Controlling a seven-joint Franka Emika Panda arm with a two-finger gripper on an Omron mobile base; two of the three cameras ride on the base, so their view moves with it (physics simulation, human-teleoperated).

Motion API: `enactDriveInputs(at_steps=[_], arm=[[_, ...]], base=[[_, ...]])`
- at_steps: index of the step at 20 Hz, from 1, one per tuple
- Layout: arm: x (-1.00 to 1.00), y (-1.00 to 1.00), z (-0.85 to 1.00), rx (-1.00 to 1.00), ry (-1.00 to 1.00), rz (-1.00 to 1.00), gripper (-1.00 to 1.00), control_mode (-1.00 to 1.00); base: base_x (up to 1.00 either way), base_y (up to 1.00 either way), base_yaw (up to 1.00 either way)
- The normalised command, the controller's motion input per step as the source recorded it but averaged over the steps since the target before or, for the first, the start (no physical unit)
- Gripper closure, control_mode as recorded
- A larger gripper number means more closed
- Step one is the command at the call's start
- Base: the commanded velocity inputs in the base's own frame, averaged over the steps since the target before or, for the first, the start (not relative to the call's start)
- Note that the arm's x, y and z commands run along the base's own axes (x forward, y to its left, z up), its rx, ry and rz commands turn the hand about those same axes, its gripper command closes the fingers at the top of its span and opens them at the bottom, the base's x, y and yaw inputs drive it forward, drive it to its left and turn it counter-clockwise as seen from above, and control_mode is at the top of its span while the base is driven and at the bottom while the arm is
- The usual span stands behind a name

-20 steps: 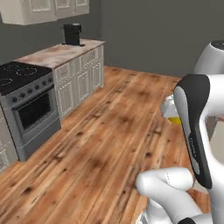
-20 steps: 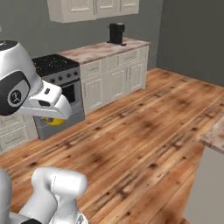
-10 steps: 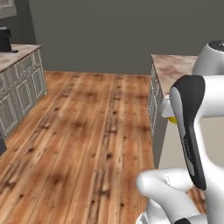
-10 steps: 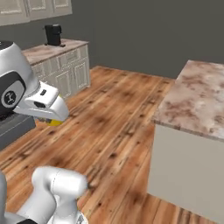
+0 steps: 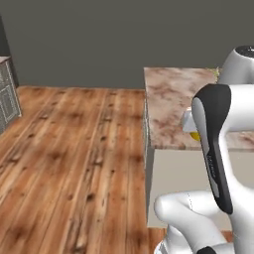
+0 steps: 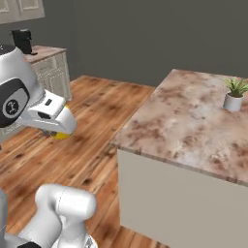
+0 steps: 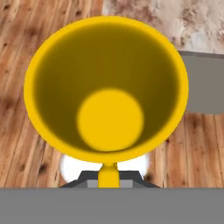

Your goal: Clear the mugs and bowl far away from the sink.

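Note:
A plain yellow mug (image 7: 107, 87) hangs in my gripper (image 7: 108, 176), which is shut on its handle. The hand view looks straight down into the mug's open mouth, over wooden floor and a corner of the island. In the right base view the mug (image 6: 60, 136) pokes out yellow under the white hand (image 6: 51, 114), held above the floor left of the island. A sliver of the mug (image 5: 195, 135) peeks from behind my forearm in the left base view. The bowl and the sink are out of view.
A marble-topped island (image 6: 193, 116) stands to the right, also seen as island (image 5: 173, 96), with a white plant pot (image 6: 233, 101) at its far side. Cabinets with a coffee machine (image 6: 22, 41) line the far left wall. Wooden floor (image 5: 74, 149) lies between.
The whole picture has swung as the base moves: stove and wall cabinets have slid off to the left and the island has come in from the right. The mug stays in the shut gripper.

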Motion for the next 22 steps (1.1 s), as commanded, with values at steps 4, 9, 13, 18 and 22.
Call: enactDriveInputs(at_steps=[4, 9, 13, 18, 22], arm=[[0.00, 0.00, 0.00, 0.00, 0.00, 0.00, 1.00, 1.00], [0.00, 0.00, 0.00, 0.00, 0.00, 0.00, 1.00, 1.00], [0.00, 0.00, 0.00, 0.00, 0.00, 0.00, 1.00, 1.00], [0.00, 0.00, 0.00, 0.00, 0.00, 0.00, 1.00, 1.00], [0.00, 0.00, 0.00, 0.00, 0.00, 0.00, 1.00, 1.00]], base=[[0.07, -0.45, -0.60], [0.43, -0.04, -0.62], [1.00, -0.03, -0.10], [0.91, -0.26, -0.01], [0.67, -0.40, 0.00]])
